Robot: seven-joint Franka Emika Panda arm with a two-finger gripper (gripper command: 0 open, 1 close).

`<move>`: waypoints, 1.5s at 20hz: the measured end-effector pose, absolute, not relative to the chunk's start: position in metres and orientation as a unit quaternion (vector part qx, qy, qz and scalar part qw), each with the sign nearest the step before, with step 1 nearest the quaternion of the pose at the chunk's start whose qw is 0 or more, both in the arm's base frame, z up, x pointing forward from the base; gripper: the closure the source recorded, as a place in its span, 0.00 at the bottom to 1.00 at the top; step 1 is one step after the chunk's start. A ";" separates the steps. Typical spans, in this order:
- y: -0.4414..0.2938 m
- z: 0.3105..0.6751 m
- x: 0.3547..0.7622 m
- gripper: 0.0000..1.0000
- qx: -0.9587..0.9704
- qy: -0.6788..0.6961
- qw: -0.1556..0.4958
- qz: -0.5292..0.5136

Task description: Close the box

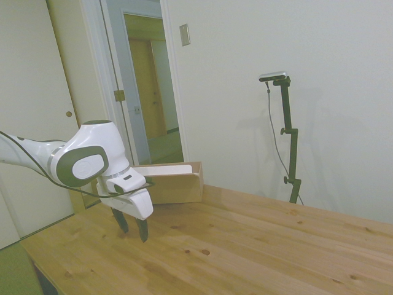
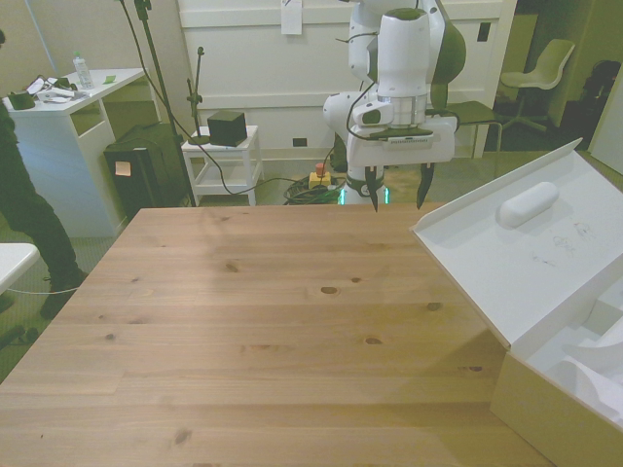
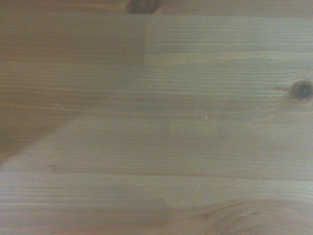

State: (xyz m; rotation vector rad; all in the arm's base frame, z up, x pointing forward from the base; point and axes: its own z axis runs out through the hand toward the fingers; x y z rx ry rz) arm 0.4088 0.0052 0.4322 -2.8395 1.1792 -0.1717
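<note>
Biggest risk here, I'd say, is the approach angle. The box (image 2: 560, 389) sits at the surface's (image 2: 273, 321) edge on the front view's right, and its lid (image 2: 516, 248) is flung wide open, leaning back and outward toward the middle of the surface. If the arm comes at the lid from above it'll just press it flatter, not swing it over. It needs to get under or behind that free edge and carry it up and across the hinge. The lid is also wider than the jaws, so pushing near one corner could twist it or skid the whole box off the edge (cardboard on smooth wood, probably slides easily). There's loose white packing (image 2: 594, 365) sticking up inside too, which might keep the lid from seating fully.

As for the arm: the gripper (image 2: 396, 192) hangs well apart from the box, near the far edge of the surface, pointing straight down. The jaws are open, a clear gap between them, holding nothing. In the side view the gripper (image 1: 133, 225) hovers just above the wood, not touching, with the box (image 1: 173, 182) behind it. The wrist view shows only bare planks (image 3: 156, 127) and a knot, so nothing is under the jaws. Closing hasn't started yet, as far as I can judge.
</note>
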 end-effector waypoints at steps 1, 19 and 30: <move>0.005 0.432 0.409 0.00 -0.922 0.383 0.030 -0.055; 0.061 0.501 0.515 0.00 -0.941 0.305 0.053 -0.137; 0.101 0.588 0.627 0.00 -0.943 0.255 0.062 -0.206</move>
